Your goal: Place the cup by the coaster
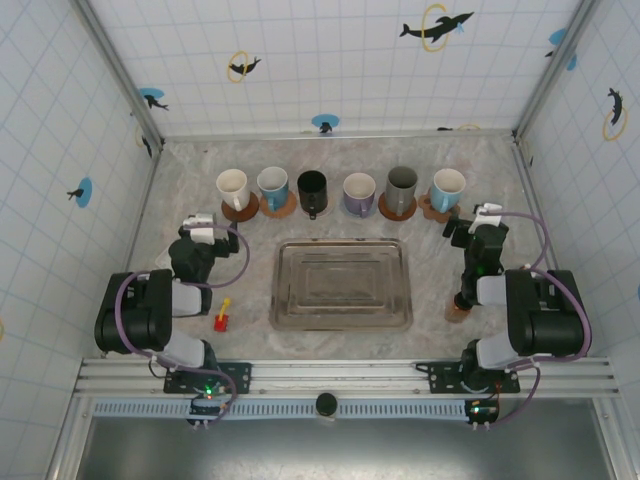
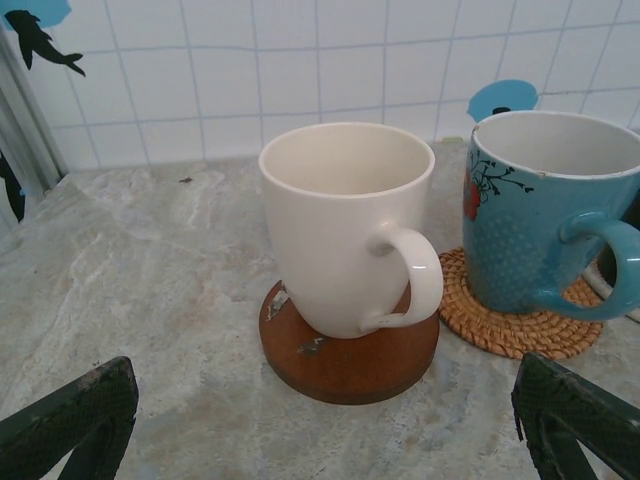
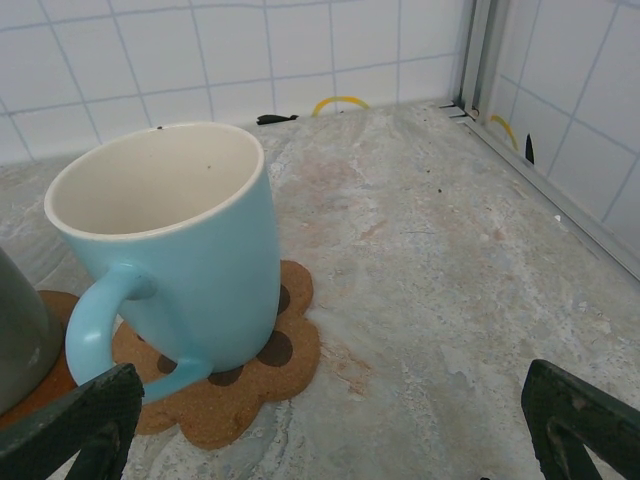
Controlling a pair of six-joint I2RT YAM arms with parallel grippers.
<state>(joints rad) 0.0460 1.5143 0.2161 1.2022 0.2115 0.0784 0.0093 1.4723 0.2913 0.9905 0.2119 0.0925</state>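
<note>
Several cups stand in a row along the back of the table. At its left end a white cup [image 1: 232, 187] [image 2: 345, 225] sits on a round wooden coaster [image 2: 350, 355]. My left gripper [image 1: 203, 220] [image 2: 320, 440] is open just in front of it, holding nothing. At the right end a light blue cup [image 1: 447, 187] [image 3: 175, 250] stands on a flower-shaped cork coaster [image 3: 240, 385]. My right gripper [image 1: 487, 212] [image 3: 330, 440] is open in front of that cup and a little to its right, also holding nothing.
Between the end cups stand a blue patterned cup [image 2: 550, 215] on a woven coaster [image 2: 510, 325], a black cup [image 1: 312, 188], a lavender cup [image 1: 359, 192] and a grey cup [image 1: 402, 187]. A metal tray [image 1: 341, 320] lies mid-table. A small red and yellow object [image 1: 222, 318] lies near the left arm.
</note>
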